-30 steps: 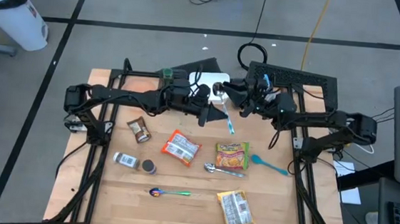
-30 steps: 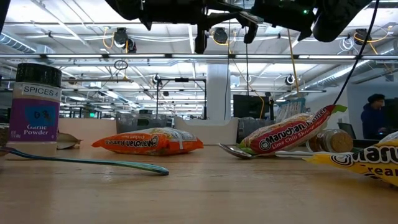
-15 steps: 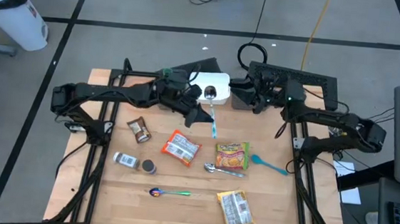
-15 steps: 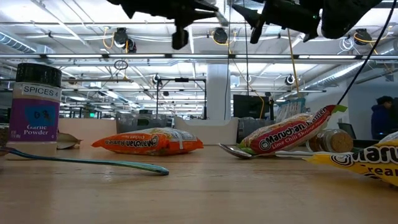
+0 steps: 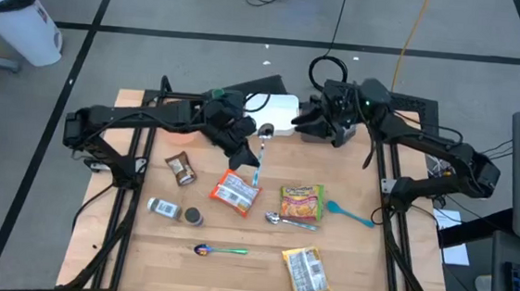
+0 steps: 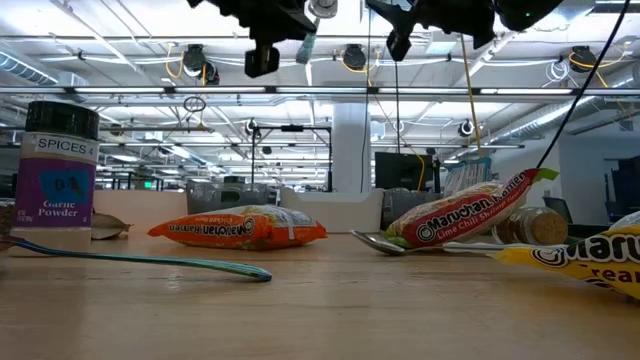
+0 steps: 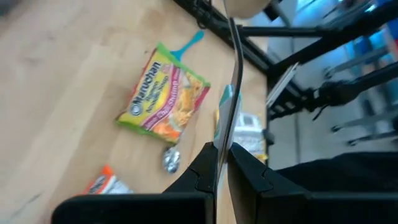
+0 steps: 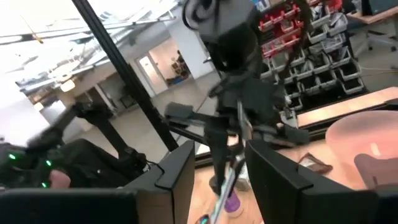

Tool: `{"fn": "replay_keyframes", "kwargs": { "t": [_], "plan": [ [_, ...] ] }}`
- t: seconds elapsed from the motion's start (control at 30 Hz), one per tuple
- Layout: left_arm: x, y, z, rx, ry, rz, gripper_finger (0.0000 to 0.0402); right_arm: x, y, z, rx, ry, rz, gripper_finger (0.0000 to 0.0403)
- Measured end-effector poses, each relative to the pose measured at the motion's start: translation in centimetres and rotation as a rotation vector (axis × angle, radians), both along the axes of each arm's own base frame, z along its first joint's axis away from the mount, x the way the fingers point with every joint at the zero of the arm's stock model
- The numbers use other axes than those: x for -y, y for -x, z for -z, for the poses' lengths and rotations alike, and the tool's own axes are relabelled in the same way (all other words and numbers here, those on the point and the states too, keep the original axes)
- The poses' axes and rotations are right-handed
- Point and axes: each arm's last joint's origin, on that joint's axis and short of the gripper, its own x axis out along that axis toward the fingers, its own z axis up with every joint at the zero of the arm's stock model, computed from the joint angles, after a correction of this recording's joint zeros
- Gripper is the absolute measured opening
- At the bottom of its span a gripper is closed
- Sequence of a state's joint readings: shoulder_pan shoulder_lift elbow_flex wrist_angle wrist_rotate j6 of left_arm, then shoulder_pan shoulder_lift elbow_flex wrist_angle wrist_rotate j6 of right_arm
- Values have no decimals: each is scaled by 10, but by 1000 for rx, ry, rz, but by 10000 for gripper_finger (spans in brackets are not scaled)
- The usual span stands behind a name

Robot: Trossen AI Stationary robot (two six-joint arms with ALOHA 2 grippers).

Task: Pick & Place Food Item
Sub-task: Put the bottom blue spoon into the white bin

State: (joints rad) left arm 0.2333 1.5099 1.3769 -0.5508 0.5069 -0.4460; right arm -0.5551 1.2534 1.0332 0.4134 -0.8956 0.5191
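Note:
My left gripper (image 5: 252, 150) is shut on a spoon (image 5: 258, 167) with a metal bowl (image 5: 266, 129) and a blue handle. It holds it high above the table, over the orange ramen packet (image 5: 235, 191). In the low view the spoon (image 6: 309, 44) shows near the top, beside the left gripper (image 6: 264, 58). My right gripper (image 5: 310, 123) is open and empty near the far edge, right of the spoon. A green and yellow ramen packet (image 5: 301, 203) and a yellow one (image 5: 306, 271) lie flat on the table. My left gripper pinches the spoon's handle (image 7: 224, 132) between its two fingers, about midway along it. The fingers come from the table's left, slanting down, and lie across the handle. The spoon is lifted clear, its bowl (image 7: 244, 6) toward the far edge and its handle end toward the near edge.
A white container (image 5: 279, 110) stands at the far edge. A brown packet (image 5: 181, 168), a spice jar (image 5: 163, 209) and a small jar (image 5: 193, 217) lie at the left. A metal spoon (image 5: 291, 222), a teal spoon (image 5: 349, 213) and a coloured spoon (image 5: 220, 250) lie on the table.
My left gripper has carried the spoon toward the table's left edge and a little nearer, away from my right gripper. The spoon has turned: its handle end now points toward the near edge. My right gripper has moved slightly toward the near edge.

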Motion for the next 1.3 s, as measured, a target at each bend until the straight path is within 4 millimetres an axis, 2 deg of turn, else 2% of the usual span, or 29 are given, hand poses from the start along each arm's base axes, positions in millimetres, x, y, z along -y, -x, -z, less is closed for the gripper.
{"fn": "replay_keyframes", "kwargs": {
  "t": [0.13, 0.33, 0.53, 0.9, 1.3],
  "plan": [
    [0, 5, -16, -32, -39, 14, 17, 2, -7, 2, -10, -1, -9, 133],
    [-1, 1, -25, -60, -45, 24, 17, -3, -20, 4, -13, 10, -42, 132],
    [0, -9, -17, -89, -37, 44, 17, -6, -23, 3, -3, 24, -42, 131],
    [4, -16, -10, -114, -20, 50, 15, -7, -25, 3, 8, 33, 0, 130],
    [3, -18, -8, -119, -10, 42, 15, -15, -41, 16, -31, 28, 2, 130]
  ]
}}
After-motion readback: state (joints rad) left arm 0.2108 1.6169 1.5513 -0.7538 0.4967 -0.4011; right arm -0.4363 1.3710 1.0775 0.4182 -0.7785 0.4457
